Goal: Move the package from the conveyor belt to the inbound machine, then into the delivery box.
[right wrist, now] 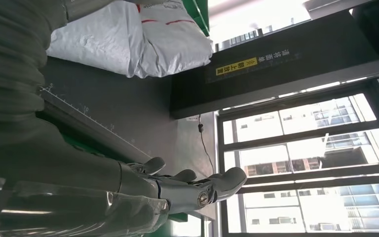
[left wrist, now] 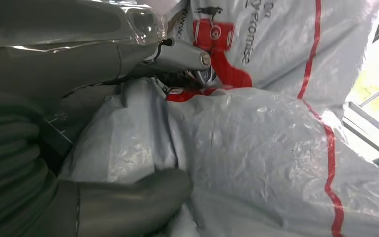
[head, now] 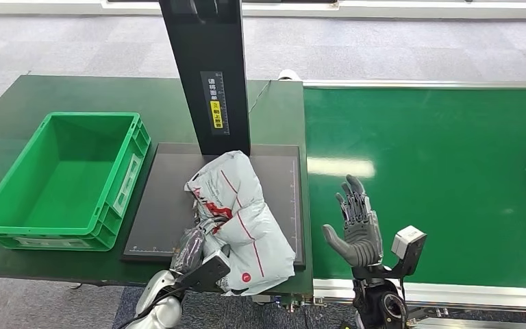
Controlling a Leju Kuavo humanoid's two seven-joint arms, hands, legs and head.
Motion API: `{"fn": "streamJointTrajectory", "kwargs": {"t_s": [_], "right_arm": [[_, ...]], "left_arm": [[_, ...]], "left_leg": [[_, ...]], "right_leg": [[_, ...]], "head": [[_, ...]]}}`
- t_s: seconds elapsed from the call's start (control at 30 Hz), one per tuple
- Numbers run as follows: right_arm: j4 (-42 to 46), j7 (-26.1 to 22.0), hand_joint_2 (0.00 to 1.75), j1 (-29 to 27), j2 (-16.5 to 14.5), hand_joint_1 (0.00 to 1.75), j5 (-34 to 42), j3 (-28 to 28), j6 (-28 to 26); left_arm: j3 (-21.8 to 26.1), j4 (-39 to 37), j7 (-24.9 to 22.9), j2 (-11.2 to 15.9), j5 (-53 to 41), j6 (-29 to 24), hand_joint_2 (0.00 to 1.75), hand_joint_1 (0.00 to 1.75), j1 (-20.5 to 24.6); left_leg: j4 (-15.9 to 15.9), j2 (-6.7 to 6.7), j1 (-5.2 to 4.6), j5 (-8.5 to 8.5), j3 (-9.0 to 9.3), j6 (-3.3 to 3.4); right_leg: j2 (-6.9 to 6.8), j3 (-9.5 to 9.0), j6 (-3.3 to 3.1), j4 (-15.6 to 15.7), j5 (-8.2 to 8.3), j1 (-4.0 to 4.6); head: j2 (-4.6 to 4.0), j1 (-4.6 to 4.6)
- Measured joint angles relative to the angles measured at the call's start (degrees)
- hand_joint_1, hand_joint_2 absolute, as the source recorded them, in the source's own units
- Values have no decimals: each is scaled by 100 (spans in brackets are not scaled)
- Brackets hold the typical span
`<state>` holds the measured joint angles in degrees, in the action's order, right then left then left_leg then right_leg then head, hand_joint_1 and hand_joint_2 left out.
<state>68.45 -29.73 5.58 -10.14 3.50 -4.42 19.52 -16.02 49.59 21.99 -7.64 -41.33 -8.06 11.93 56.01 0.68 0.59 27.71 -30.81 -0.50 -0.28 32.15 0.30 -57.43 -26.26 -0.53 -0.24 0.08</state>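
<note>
left hand [head: 193, 248]: fingers and thumb closed around the near end of the package [head: 241, 216] | package: on scanner platform [head: 161, 205], ahead of it | right hand [head: 357, 225]: spread wide, empty, over conveyor belt [head: 438, 171]

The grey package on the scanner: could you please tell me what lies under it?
The package rests on the black platform, its near end overhanging the edge. The left hand holds it there; the platform beneath is hidden.

The left hand [head: 195, 248] reaches in from below, its dark fingers and thick grey thumb [left wrist: 128, 207] closed around the crinkled white plastic package with red stripes [head: 243, 219]. The right hand [head: 357, 226] stands upright with palm open, fingers [right wrist: 197, 185] spread and straight, holding nothing.
</note>
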Motion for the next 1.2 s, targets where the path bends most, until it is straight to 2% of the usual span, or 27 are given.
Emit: {"fn": "streamJointTrajectory", "kwargs": {"t_s": [0.13,0.23,0.47,0.67,0.8,0.9,1.0,1.1,1.2], "right_arm": [[-6,10,175,-40,7,0,10,7,-30],[-15,9,175,-65,10,0,10,5,-33],[-80,-98,175,-145,49,0,-1,-30,-42],[84,-78,175,-400,47,0,-65,-139,-44],[279,-8,175,-554,-5,0,-151,-235,-38],[388,21,175,-635,-37,0,-205,-277,-19],[409,26,175,-651,-47,0,-244,-291,25],[393,22,175,-606,-68,0,-251,-278,35],[351,21,175,-522,-84,0,-247,-235,34]], "left_arm": [[47,211,67,5,63,-327,175,175,-140],[123,673,131,32,190,-609,175,175,-400],[376,2671,597,240,932,-1205,175,175,-1163],[647,3992,992,519,1519,-1551,175,175,-1319],[939,4595,1064,640,1785,-1559,175,175,-1314],[1235,4753,963,715,1916,-1432,175,175,-1104],[1591,4600,668,834,1943,-1175,175,175,-642],[1900,4021,379,1026,1813,-962,175,175,11],[2105,3042,184,1247,1573,-865,175,175,768]], "left_leg": [[0,-7,1,0,-1,-1],[1,-12,2,0,-18,-1],[2,-19,3,0,-68,-2],[2,-18,3,0,-77,-2],[2,-17,3,0,-76,-2],[2,-17,3,-1,-74,-2],[2,-17,4,-6,-73,-3],[2,-17,6,-14,-72,-6],[2,-17,9,-20,-72,-9]], "right_leg": [[7,10,-1,-1,2,1],[15,36,-2,-1,3,2],[23,90,-3,-2,3,4],[23,97,-3,-2,3,4],[23,98,-3,-2,3,4],[23,97,-4,-2,3,4],[23,96,-7,-2,7,5],[23,96,-14,-4,12,8],[23,96,-17,-5,16,10]], "head": [[-1,1],[-1,0],[0,0],[0,0],[0,1],[0,1],[0,1],[0,1],[0,1]]}}
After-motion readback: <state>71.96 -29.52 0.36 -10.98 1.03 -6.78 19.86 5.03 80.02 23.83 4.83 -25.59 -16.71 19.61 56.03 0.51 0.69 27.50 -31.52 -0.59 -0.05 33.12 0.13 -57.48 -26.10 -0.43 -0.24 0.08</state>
